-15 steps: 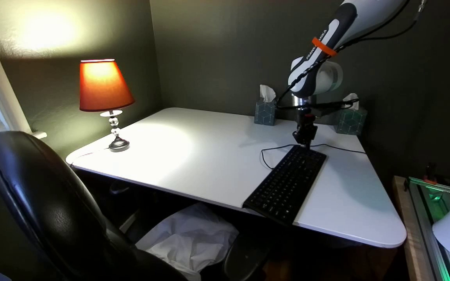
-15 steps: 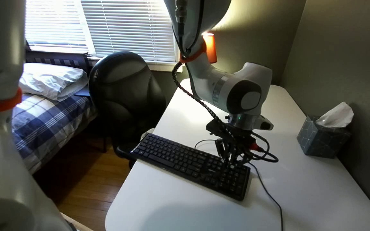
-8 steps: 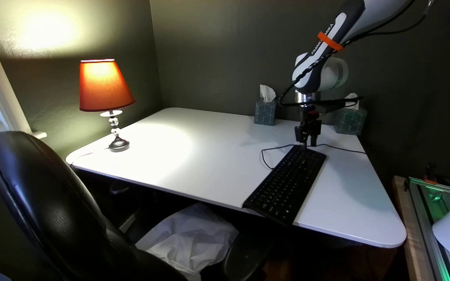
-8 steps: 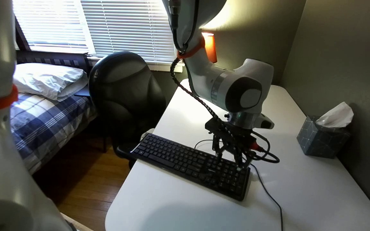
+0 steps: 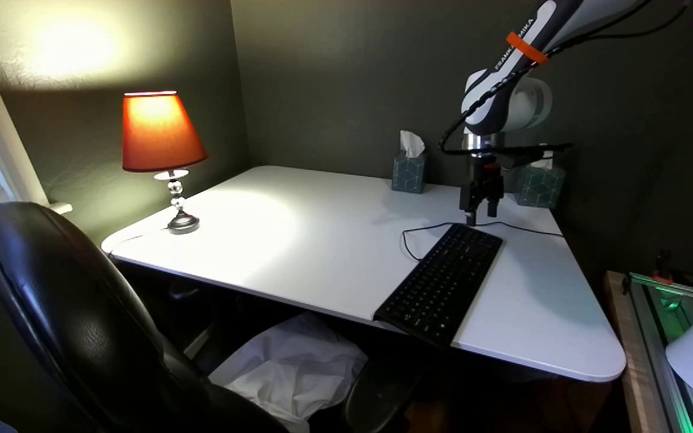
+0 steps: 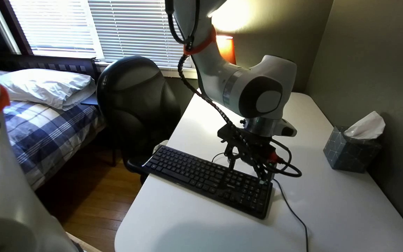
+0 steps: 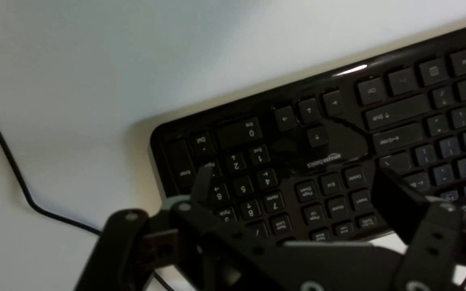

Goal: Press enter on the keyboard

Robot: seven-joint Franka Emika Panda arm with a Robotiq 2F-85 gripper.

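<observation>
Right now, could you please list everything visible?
Keyboard: one, black, on desk
Keyboard cable: one, black, on desk
Lamp: one, orange shade, on desk
Tissue boxes: two, greyish, on desk
Desk: one, white, under keyboard
Chair: one, black, beside desk
Cloth or bag: one, white, by chair
Bed: one, blue plaid, near chair
Pillows: count unclear, white, on bed
Blinds: at least two, white, near bed
Arm: one, mostly white, above desk
Gripper: one, black, open, over keyboard
</observation>
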